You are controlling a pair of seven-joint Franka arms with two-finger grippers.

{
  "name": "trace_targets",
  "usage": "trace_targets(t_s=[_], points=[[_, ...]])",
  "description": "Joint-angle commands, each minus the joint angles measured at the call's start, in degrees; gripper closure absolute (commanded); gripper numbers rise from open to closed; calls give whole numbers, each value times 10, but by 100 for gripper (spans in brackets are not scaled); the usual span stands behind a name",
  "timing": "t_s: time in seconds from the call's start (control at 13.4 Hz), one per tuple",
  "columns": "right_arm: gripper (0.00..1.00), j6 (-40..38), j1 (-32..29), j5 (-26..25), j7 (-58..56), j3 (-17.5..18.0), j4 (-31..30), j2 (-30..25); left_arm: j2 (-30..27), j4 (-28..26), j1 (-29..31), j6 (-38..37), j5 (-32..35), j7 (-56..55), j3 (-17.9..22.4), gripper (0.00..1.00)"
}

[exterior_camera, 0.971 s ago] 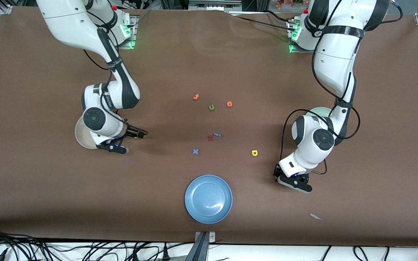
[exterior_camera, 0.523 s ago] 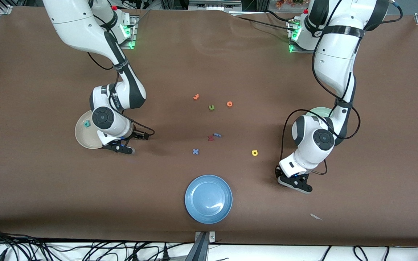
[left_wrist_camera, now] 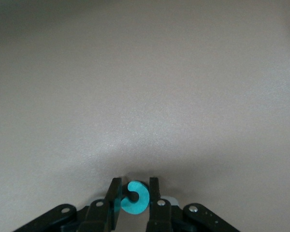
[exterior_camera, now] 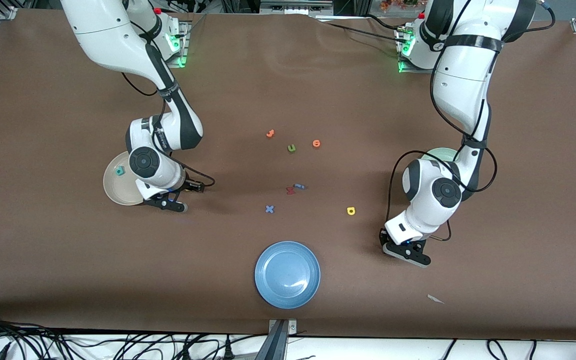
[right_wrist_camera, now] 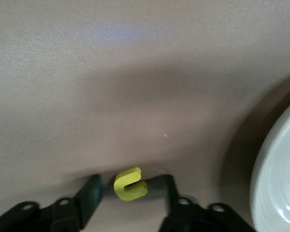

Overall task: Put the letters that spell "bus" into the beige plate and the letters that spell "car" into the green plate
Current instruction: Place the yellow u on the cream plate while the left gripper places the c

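My left gripper [left_wrist_camera: 134, 195] is shut on a teal "c" [left_wrist_camera: 137, 198], low at the table. In the front view this left gripper [exterior_camera: 408, 251] lies nearer the camera than the green plate [exterior_camera: 438, 154], which the left arm mostly hides. My right gripper [right_wrist_camera: 130, 183] stands open around a yellow "u" [right_wrist_camera: 129, 184] on the table, a gap on each side. That right gripper [exterior_camera: 170, 202] is beside the beige plate [exterior_camera: 118, 192], where a teal "b" [exterior_camera: 119, 171] lies. A yellow "a" [exterior_camera: 351, 211] and a light blue "r" [exterior_camera: 299, 186] rest mid-table.
A blue plate [exterior_camera: 287, 274] sits near the front edge. Two orange letters [exterior_camera: 270, 133] [exterior_camera: 316, 144], an olive "u" [exterior_camera: 291, 148], a red letter [exterior_camera: 290, 190] and a blue "x" [exterior_camera: 269, 209] lie mid-table. The beige plate's rim [right_wrist_camera: 280, 174] stands close by the right gripper.
The left gripper has shut on the teal "c". The right arm shifted off the beige plate, uncovering the teal "b", and its fingers have drawn in toward the yellow "u".
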Motion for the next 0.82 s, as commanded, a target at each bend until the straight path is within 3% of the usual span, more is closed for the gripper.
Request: trace_targets(t_s=[0.0, 0.22, 0.45, 0.75], points=[[54, 5, 1, 8, 2, -1, -13, -4, -60, -25, 10, -96, 14, 14, 6, 100], [65, 5, 0, 8, 2, -1, -13, -4, -121, -70, 46, -192, 14, 43, 6, 100], [76, -2, 0, 7, 2, -2, -11, -4, -213, -206, 73, -194, 22, 117, 6, 100], [77, -37, -1, 8, -1, -11, -3, -24, -321, -370, 121, -194, 52, 127, 4, 100]])
